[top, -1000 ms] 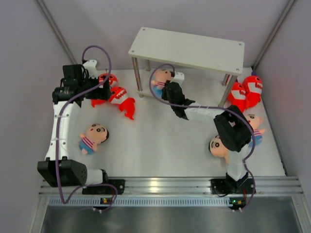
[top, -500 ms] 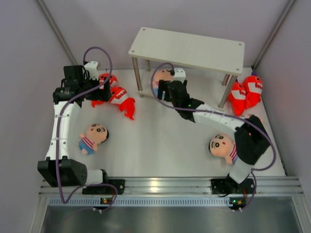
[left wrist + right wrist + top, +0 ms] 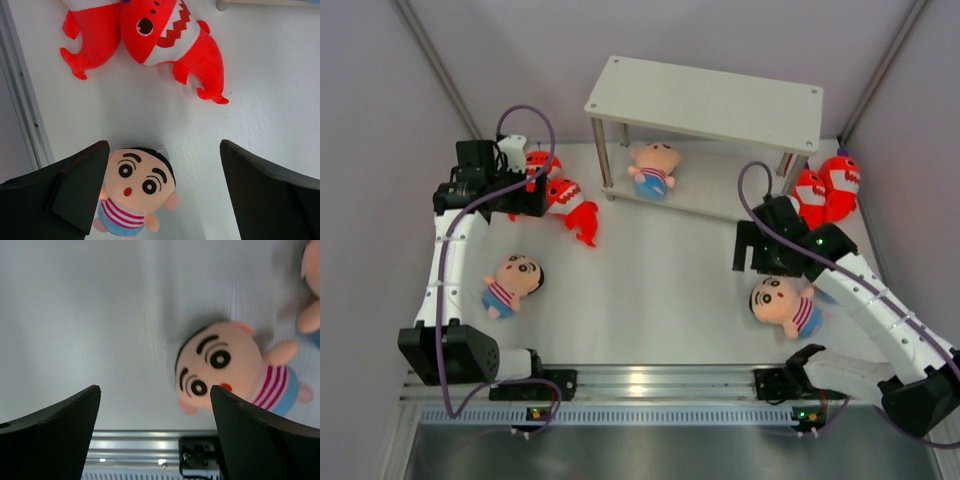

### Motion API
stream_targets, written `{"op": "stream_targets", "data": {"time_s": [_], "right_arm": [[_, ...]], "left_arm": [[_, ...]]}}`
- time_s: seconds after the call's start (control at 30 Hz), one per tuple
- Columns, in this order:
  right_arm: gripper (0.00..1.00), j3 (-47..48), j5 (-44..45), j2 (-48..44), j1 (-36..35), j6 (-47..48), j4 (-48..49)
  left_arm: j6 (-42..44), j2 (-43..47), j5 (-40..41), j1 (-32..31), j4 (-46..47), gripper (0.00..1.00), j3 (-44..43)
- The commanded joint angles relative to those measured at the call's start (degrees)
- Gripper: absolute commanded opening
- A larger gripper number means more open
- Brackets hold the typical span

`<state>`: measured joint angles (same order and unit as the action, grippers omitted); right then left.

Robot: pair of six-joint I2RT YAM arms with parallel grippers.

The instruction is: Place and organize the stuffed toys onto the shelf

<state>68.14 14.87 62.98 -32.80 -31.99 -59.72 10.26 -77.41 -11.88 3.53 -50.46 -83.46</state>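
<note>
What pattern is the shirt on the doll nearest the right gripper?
The shirt is red-and-white striped; the right wrist view shows it best.

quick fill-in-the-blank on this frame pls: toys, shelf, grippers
1. One boy doll lies on the shelf's ____ board.
2. The shelf's top holds ____ toys.
3. By the shelf's right legs lie ____ red sharks.
4. The left gripper and the right gripper both have their jaws ____.
Missing words: lower; no; two; open.
</note>
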Motion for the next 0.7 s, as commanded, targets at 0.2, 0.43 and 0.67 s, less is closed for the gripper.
{"op": "stream_targets", "data": {"time_s": [0.2,0.43,0.67], "right_arm": [[0.98,-18.6,3.7,-9.6,16.0,-10.7,-2.4],[0.38,-27.0,-7.7,-5.8,18.4,-6.8,12.1],[0.0,-26.2,-15.4,-5.2,11.2,-22.9,31.2]], "left_arm": [[0.8,-0.7,-2.9,-0.2,0.6,0.98,-0.7],[1.0,-0.5,-0.8,-0.2,0.5,0.98,-1.0],[1.0,-0.3,0.5,-0.1,0.4,0.98,-0.8]]}}
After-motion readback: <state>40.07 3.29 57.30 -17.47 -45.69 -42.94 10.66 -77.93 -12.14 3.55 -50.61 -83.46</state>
